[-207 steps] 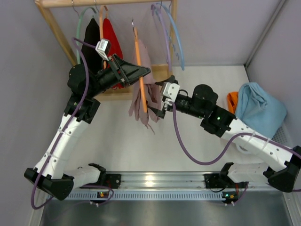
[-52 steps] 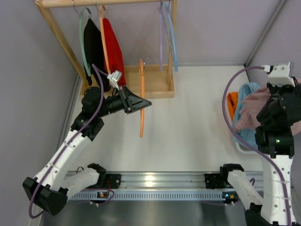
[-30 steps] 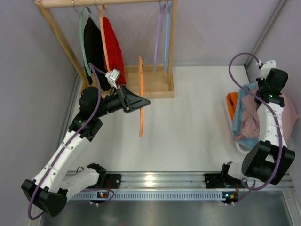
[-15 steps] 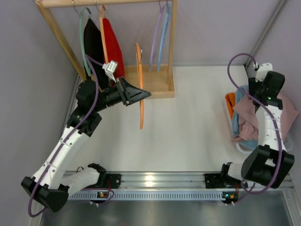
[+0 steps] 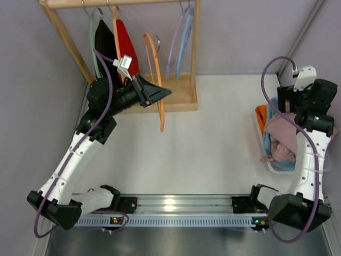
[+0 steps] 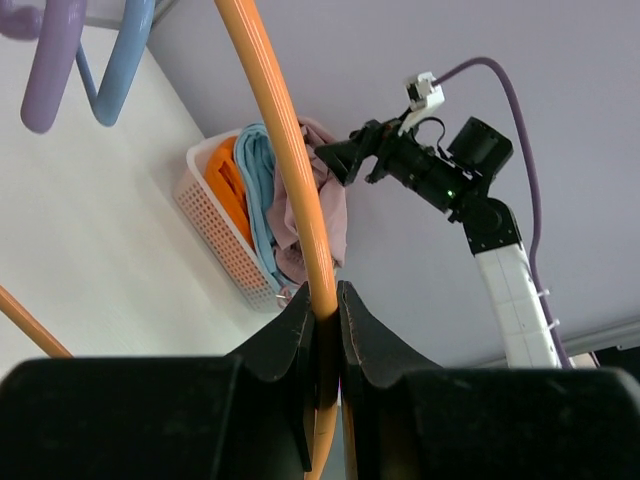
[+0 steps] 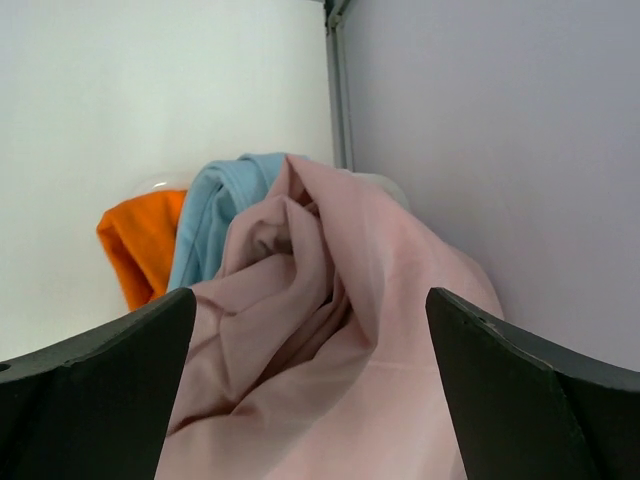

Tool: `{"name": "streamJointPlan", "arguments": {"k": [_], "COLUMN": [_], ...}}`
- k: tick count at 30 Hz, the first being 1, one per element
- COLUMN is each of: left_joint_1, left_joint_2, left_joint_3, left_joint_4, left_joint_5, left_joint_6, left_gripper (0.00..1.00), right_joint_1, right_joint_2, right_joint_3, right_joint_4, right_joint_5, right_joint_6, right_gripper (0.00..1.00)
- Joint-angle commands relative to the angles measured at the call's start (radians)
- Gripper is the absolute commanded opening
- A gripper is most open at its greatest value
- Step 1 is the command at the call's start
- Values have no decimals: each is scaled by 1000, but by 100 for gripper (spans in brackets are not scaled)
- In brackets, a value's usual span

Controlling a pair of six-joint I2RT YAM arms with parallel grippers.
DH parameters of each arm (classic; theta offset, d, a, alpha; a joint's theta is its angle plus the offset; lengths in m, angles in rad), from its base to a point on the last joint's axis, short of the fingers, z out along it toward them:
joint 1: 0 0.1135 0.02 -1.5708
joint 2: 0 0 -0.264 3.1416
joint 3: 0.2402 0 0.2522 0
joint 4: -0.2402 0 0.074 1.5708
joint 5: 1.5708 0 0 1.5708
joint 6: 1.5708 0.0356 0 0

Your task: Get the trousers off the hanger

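Two claws, removal done: your right claw (image 7: 312,380) gapes wide just above the trousers (image 7: 330,290) heaped in the basket (image 6: 225,240); your left claw (image 6: 322,300) pinches the bare orange hanger (image 6: 290,150). Next, likely rehang it.

Five hangers: pale green hanger (image 5: 91,47), lilac hanger (image 5: 173,40), blue hanger (image 5: 184,38), orange hanger (image 6: 286,150) in the left pincer (image 6: 322,300), second orange hanger (image 5: 114,29) beyond it. Two hung garments: black garment (image 5: 103,37), red garment (image 5: 128,42). One basket (image 6: 226,242) below the right pincer (image 7: 310,310), holding three cloths: trousers (image 7: 340,280), blue cloth (image 7: 215,215), orange cloth (image 7: 135,245).

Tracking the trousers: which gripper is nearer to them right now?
Right. The right gripper is open just above the trousers, which lie in the basket; the left gripper is far from them, shut on the hanger by the rack.
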Motion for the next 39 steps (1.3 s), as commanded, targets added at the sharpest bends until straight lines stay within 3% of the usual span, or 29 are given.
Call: {"name": "streamJointPlan", "arguments": {"k": [1, 12, 20, 31, 39], "left_joint_1": [6, 69, 233, 267, 261], "left_joint_2": [23, 166, 275, 384, 539], "left_joint_3": [89, 229, 264, 418, 617], "left_joint_4": [64, 110, 338, 343, 344], "left_joint_5": [-37, -25, 192, 239, 252], "left_joint_6": [53, -18, -278, -266, -277], "left_gripper": [0, 0, 0, 0, 0], "right_joint_1": [2, 2, 2, 1, 1], "right_joint_2": [-50, -82, -79, -80, -74], "right_joint_3": [56, 251, 351, 365, 380], "right_joint_4": [-90, -225, -282, -289, -299], "right_joint_5": [-64, -173, -199, -219, -233], "right_joint_6": [12, 104, 111, 139, 176], "right_gripper": [99, 99, 99, 99, 99]}}
